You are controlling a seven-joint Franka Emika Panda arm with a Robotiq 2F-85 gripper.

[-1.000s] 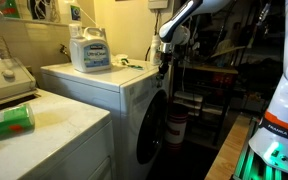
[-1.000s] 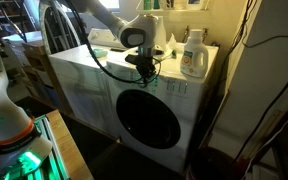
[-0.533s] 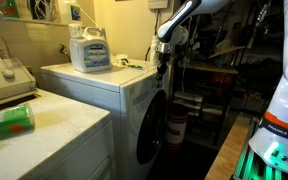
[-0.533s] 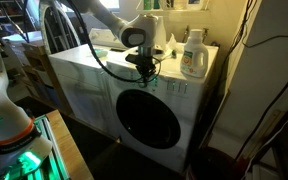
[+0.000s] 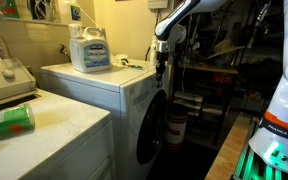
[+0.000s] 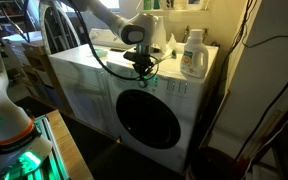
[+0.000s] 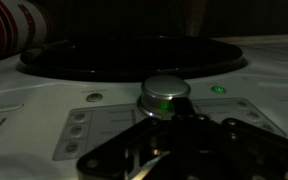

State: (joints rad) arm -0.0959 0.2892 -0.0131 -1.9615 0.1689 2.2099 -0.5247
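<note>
Washer dial (image 7: pixel 164 95) was seen just left of the gripper's fingertips, its axis pointed out from the washer's front, across them; contact couldn't be judged. Jaw opening: shut. Dial was set in the control panel (image 7: pixel 94 125), w/ door glass (image 7: pixel 134 55) beyond.

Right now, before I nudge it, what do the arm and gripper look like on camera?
The arm is glossy white with rounded links; a black cable loops loosely beneath it. The gripper is black and blocky, its fingers dark linked bars in the wrist view. The base is white with a red band, dark lettering and a green glow below.
</note>
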